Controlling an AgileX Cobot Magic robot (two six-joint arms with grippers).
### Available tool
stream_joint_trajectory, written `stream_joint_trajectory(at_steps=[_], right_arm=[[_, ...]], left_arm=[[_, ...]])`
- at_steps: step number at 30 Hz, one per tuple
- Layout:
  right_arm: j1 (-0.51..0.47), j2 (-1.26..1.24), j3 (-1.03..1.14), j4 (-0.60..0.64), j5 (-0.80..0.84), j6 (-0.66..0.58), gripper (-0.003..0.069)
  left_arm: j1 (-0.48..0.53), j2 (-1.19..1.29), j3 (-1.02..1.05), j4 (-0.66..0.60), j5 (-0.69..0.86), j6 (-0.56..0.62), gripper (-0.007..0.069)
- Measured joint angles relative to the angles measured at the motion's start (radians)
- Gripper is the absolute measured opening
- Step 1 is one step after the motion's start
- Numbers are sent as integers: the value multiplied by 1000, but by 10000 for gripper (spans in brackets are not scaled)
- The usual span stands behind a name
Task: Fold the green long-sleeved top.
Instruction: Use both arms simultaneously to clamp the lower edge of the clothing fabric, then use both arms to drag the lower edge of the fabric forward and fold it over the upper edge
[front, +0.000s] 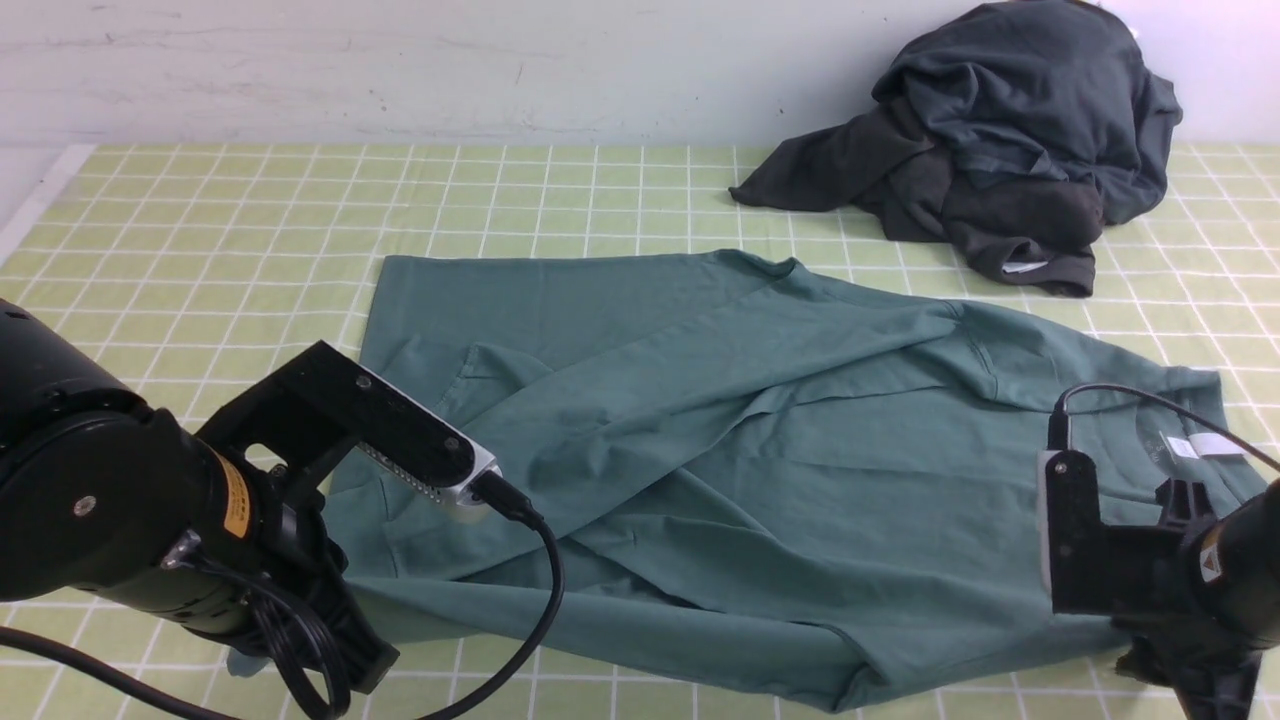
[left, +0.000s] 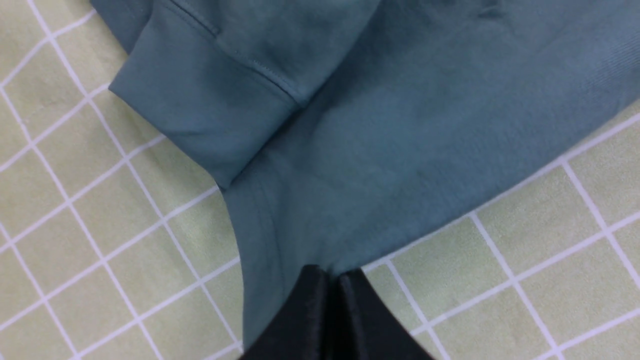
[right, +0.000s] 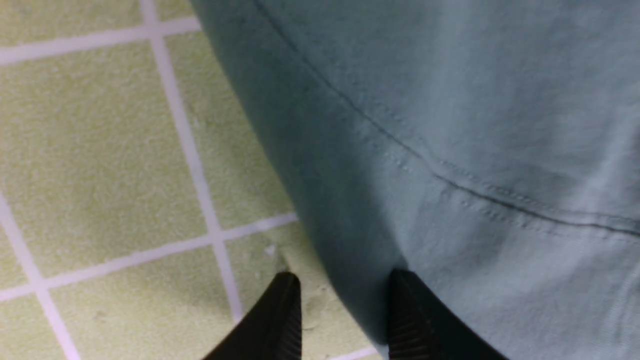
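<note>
Finds the green long-sleeved top (front: 760, 450) rumpled just before the dark clothes heap (front: 1010, 150), left gripper (left: 330, 275) clamped on the corner farthest from it, right gripper (right: 345, 277) with jaws apart astride the front edge; risks a lopsided lift if that bite catches too little cloth.
</note>
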Motion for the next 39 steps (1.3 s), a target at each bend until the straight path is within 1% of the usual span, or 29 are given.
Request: stream_joint_trajectory(at_steps=[2, 5, 7, 9, 11, 12, 15, 22, 24, 28, 31, 33, 34, 36, 39], right_arm=[[0, 3, -1, 0, -6, 0, 207], [0, 17, -4, 0, -11, 22, 161], [0, 18, -6, 0, -12, 36, 123], [0, 16, -7, 9, -13, 57, 60], [0, 8, -5, 30, -13, 63, 15], [0, 3, -4, 41, -13, 63, 6], [0, -32, 0, 69, -5, 63, -4], [0, -127, 0, 77, 1, 65, -5], [0, -137, -15, 78, 21, 88, -5], [0, -138, -86, 79, 46, 209, -5], [0, -94, -231, 79, 49, 419, -5], [0, -43, -326, 78, 51, 504, -5], [0, -29, -349, 78, 51, 518, -5], [0, 79, -498, 67, 58, 569, -5], [0, 224, -705, 60, 93, 582, -5]], left_arm=[[0, 0, 0, 0, -7, 0, -2], [0, 0, 0, 0, -10, 0, -2], [0, 0, 0, 0, -10, 0, -2], [0, 0, 0, 0, -10, 0, -2], [0, 0, 0, 1, -9, 0, -2], [0, 0, 0, 1, -9, 0, -2], [0, 0, 0, 1, -3, 0, -2], [0, 0, 0, 1, 2, 0, -2], [5, 0, -3, 0, 24, -19, -2], [49, 17, -43, -4, 44, -31, -2], [137, 96, -162, -19, 42, -37, 0], [188, 167, -254, -33, 35, -21, 3], [193, 185, -265, -35, 35, -19, 4], [248, 321, -433, -42, 18, 15, 7], [296, 484, -650, -42, 11, 34, 7]])
